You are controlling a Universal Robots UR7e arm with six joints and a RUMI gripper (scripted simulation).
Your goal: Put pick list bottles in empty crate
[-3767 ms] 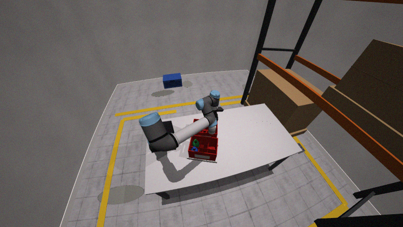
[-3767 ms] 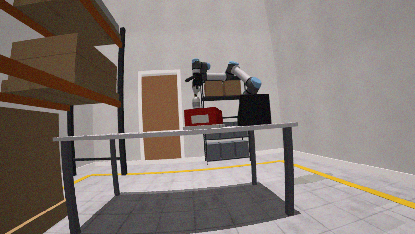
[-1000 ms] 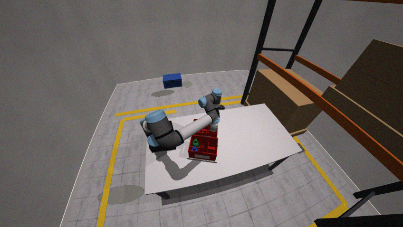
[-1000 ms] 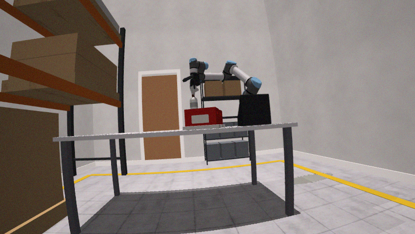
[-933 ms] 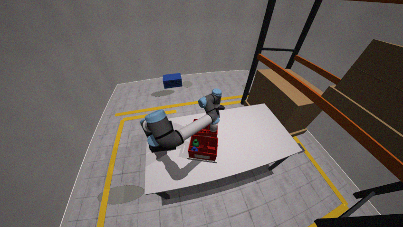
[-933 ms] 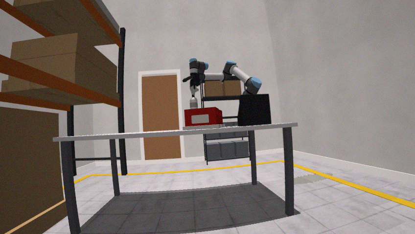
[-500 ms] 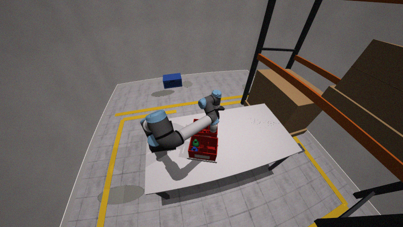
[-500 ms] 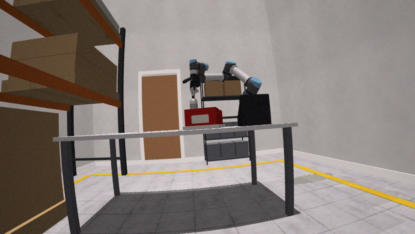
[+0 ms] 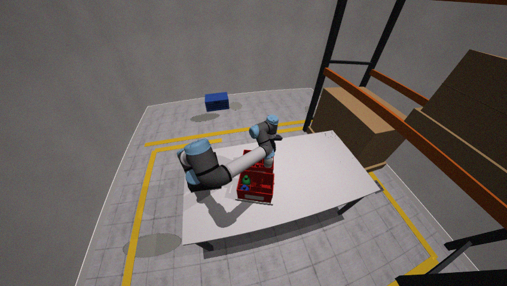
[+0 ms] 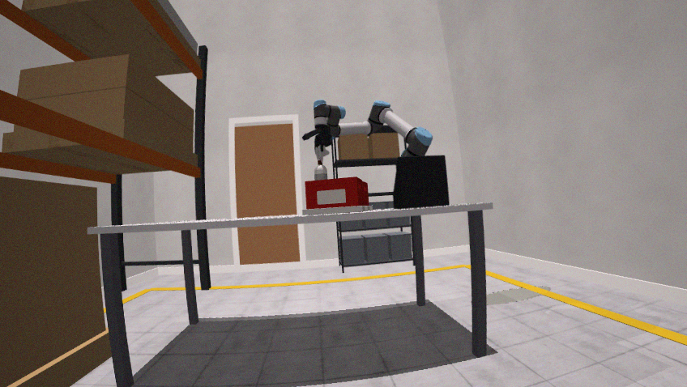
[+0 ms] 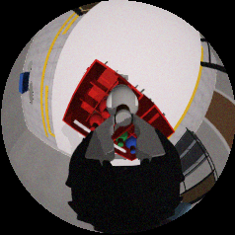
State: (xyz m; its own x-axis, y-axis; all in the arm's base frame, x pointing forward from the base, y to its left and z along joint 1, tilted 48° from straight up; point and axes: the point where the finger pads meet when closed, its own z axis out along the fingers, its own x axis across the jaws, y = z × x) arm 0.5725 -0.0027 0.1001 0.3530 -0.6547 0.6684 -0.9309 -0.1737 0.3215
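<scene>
Jaws of the gripper (image 10: 319, 162) were clenched on a white bottle (image 10: 320, 171), hanging upright. It hung above the red crate (image 10: 336, 192) on the surface (image 10: 288, 219).

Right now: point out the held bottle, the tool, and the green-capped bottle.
held bottle (image 10: 320, 172), exterior view, its grey body.
tool (image 10: 318, 162), exterior view, between fingertips at the bottle neck.
green-capped bottle (image 9: 246, 179), top view, its cap.
</scene>
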